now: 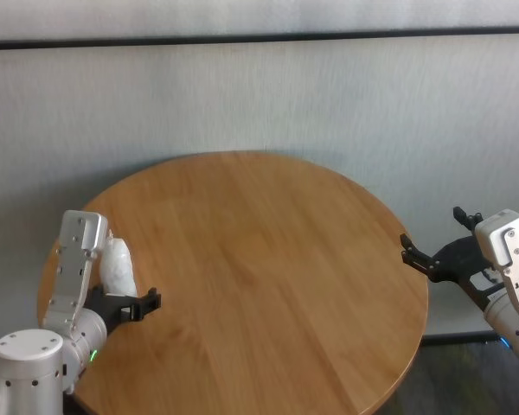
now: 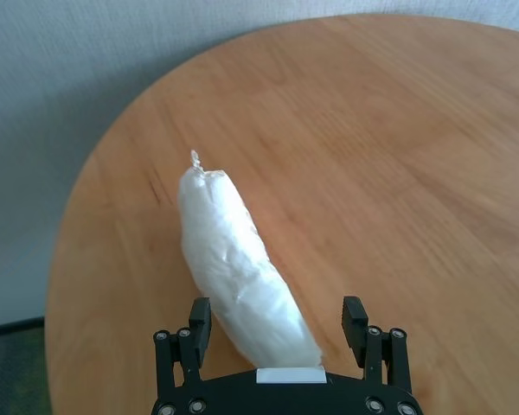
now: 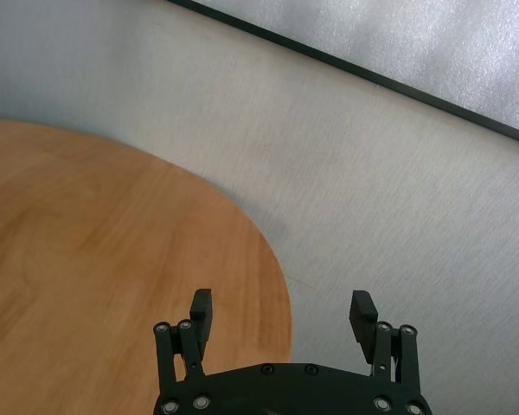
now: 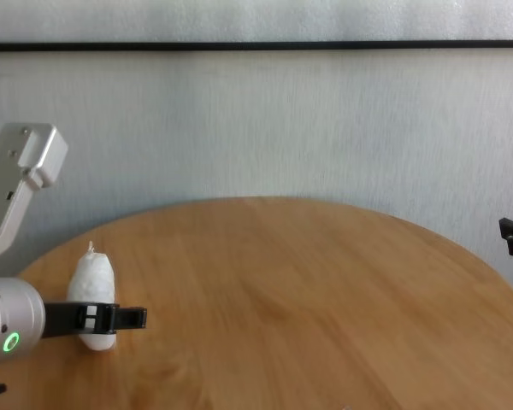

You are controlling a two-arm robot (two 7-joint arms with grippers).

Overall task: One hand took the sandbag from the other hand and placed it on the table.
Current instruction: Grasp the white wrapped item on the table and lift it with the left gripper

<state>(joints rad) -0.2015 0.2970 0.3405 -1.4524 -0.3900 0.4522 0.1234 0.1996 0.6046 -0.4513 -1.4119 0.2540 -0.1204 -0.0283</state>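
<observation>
Sandbag lay on the table at its left edge, between spread, untouching fingers of the left gripper. Right gripper gaped off the far rim. Likely limp, dense, crinkly-slick; best pinched mid-belly.

The table was big and round, with a smooth top the colour of honey and thin wood lines running across it. Behind it was a pale grey wall. One thing lay on the table: a small white sandbag, plump and crinkly, near the table's left edge. It rested on its side on the wood, with its little twisted tip at the end pointing toward the wall. A soft shadow sat under it.
</observation>
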